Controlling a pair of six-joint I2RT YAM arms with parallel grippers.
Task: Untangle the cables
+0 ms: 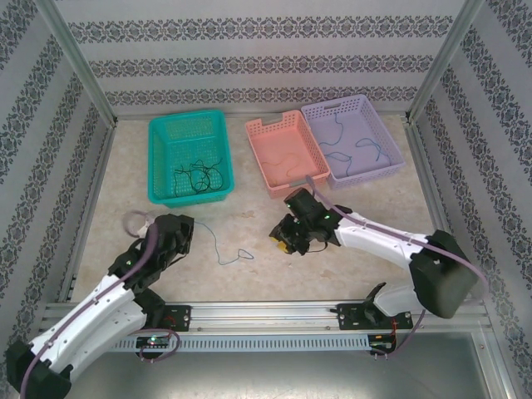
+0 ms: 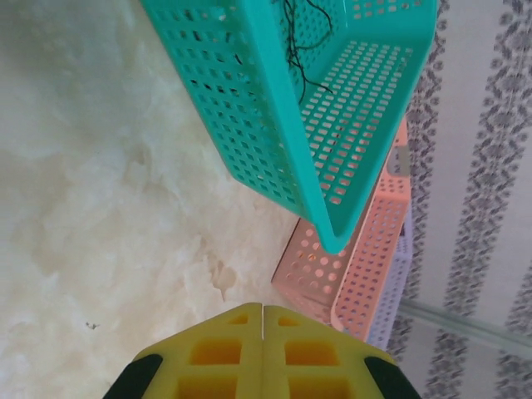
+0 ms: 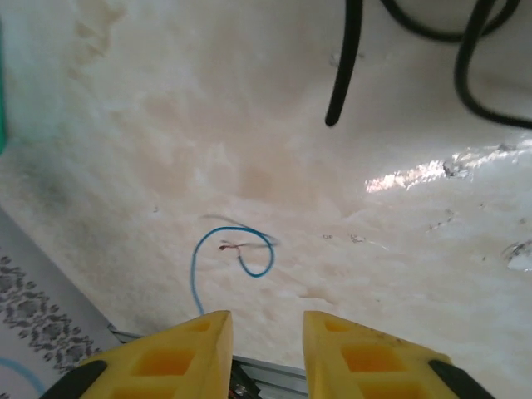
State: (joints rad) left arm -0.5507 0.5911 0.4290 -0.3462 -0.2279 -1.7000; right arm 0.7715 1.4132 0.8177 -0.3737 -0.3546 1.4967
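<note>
A robot test cell, lab-style: a marble-look bench [image 1: 266, 274] boxed in by aluminium posts [image 1: 77, 65] and patterned wall panels [image 1: 266, 62] (wallpaper-like print), with a left arm [image 1: 91, 320] and a right arm [image 1: 378, 241] bolted to a slotted metal rail [image 1: 266, 309].

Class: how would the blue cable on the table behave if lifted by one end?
Probably floppy: the blue cable lies in a loose curl. Being thin, it's likely light, and would dangle rather than hold its shape.
</note>
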